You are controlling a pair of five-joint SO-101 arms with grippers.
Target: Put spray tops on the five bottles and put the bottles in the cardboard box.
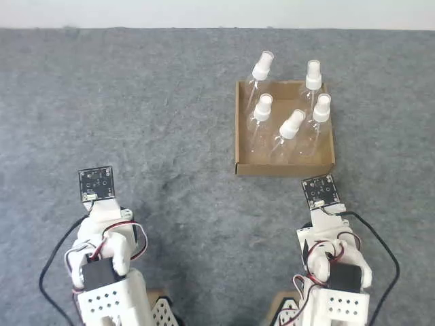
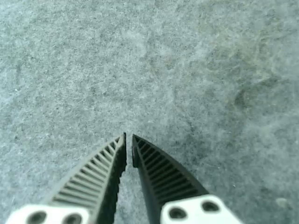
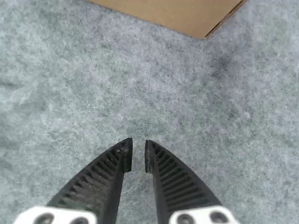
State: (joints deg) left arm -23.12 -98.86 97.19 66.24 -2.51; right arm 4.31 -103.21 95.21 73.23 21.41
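Several clear bottles with white spray tops stand upright inside the cardboard box [image 1: 237, 136] at the back right of the table, among them one at the back left [image 1: 262, 68], one at the back right [image 1: 312, 75] and one in the middle [image 1: 292, 124]. Both arms sit drawn back at the near edge, the left arm [image 1: 102, 238] far from the box and the right arm [image 1: 333, 251] just in front of it. My left gripper [image 2: 129, 136] is shut over bare grey felt. My right gripper [image 3: 138, 142] is shut and holds nothing, a short way from the box corner [image 3: 177, 11].
Grey felt [image 1: 136, 102] covers the whole table. Black cables loop beside each arm base at the near edge. A pale wall runs along the far edge.
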